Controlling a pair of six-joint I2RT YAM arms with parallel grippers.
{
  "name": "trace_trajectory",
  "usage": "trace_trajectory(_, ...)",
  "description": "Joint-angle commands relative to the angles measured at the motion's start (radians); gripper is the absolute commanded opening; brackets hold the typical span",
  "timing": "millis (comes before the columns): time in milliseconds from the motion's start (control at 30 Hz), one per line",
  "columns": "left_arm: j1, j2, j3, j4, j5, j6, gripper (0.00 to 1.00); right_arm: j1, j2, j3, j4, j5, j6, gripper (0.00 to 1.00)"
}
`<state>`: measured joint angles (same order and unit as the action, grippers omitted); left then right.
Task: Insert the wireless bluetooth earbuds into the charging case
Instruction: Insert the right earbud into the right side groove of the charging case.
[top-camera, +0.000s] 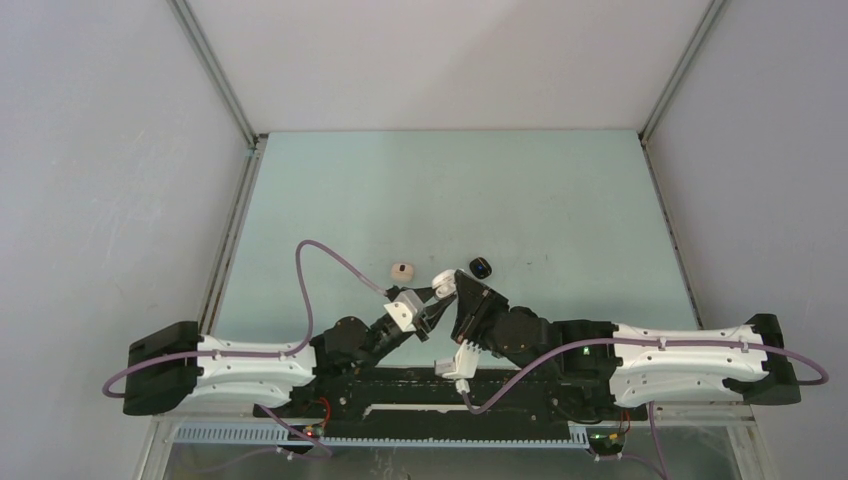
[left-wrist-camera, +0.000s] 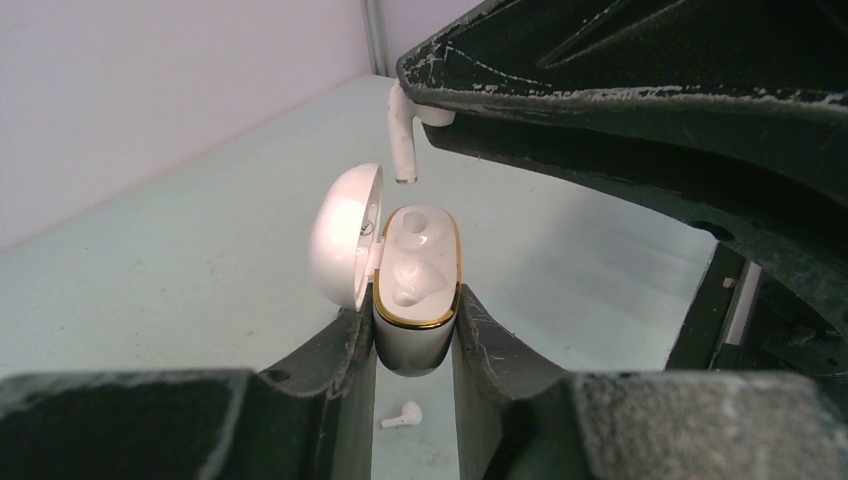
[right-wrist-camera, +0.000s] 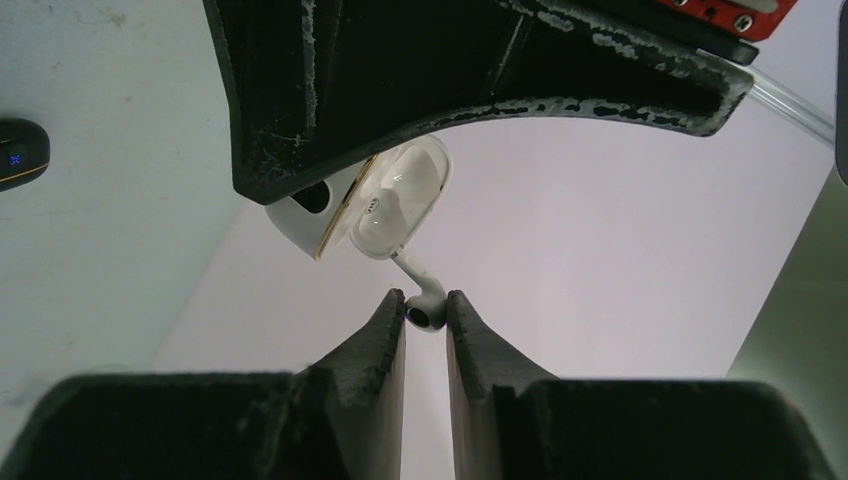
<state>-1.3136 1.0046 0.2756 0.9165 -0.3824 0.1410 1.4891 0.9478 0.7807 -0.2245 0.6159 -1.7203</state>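
My left gripper (left-wrist-camera: 415, 312) is shut on the base of a white charging case (left-wrist-camera: 418, 265) with a gold rim. Its lid (left-wrist-camera: 345, 235) is open to the left and both sockets look empty. My right gripper (right-wrist-camera: 427, 302) is shut on the head of a white stemmed earbud (right-wrist-camera: 425, 300). The earbud's stem (left-wrist-camera: 402, 140) hangs with its tip just above the case's far socket. In the top view both grippers (top-camera: 437, 293) (top-camera: 462, 292) meet near the table's front centre. A second white earbud (left-wrist-camera: 403, 416) lies on the table under the case.
A black case (top-camera: 481, 267) with a blue light (right-wrist-camera: 18, 152) lies just beyond the grippers. A small pale beige rounded object (top-camera: 401, 270) lies to the left of them. The pale green table (top-camera: 450, 190) is walled on three sides.
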Motion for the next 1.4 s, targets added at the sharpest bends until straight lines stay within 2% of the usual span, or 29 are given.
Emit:
trace_trajectory(0,-0.005,0.010,0.005,0.072,-0.023,0.026,0.00,0.004,-0.007,0.015,0.044,0.035,0.004,0.00)
trace_trajectory(367,-0.006,0.013,-0.027,0.134,0.041,0.034,0.00,0.027,-0.006,0.015,0.027,-0.039,-0.015,0.00)
trace_trajectory(933,-0.007,0.019,-0.039,0.158,0.119,0.036,0.00,0.039,-0.003,0.015,0.004,-0.076,-0.026,0.00)
trace_trajectory(1367,-0.006,0.020,-0.046,0.172,0.128,0.033,0.00,0.047,-0.014,0.015,-0.031,-0.078,-0.023,0.00)
